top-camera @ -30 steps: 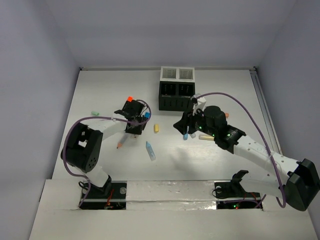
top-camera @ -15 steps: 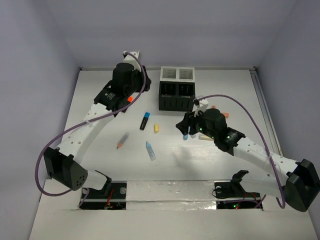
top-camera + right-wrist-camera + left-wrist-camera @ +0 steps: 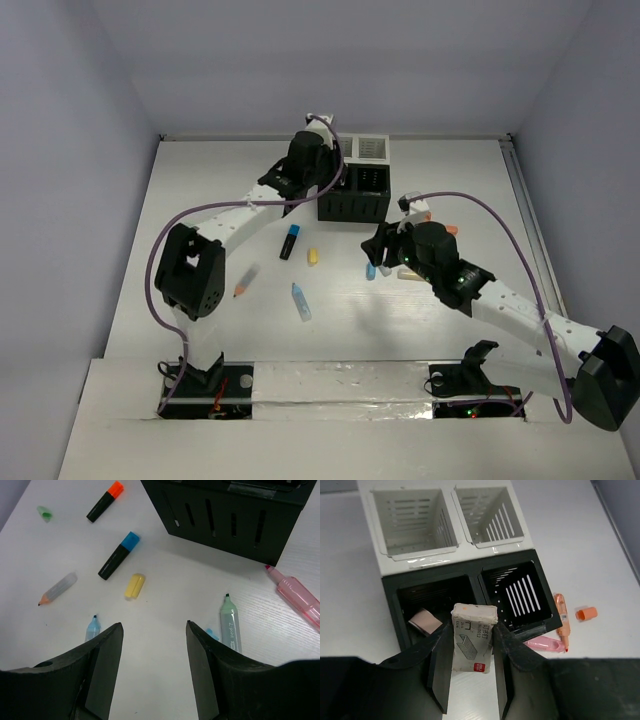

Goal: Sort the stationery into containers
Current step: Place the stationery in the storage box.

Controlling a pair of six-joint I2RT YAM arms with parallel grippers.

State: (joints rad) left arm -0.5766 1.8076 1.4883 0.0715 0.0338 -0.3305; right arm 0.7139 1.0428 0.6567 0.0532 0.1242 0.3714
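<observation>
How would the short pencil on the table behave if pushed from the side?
The pencil looks rigid and light, so it would probably move at a light touch. Its slim barrel lies free on the smooth table, so a sideways push may roll it.

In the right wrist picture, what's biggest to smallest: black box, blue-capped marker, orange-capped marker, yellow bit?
Black box (cut off at the edge).
Blue-capped marker and orange-capped marker: too alike to rank.
Yellow bit.

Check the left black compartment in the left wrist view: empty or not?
Not empty. A small pinkish flat item lies inside that black compartment, near its left wall.
</observation>
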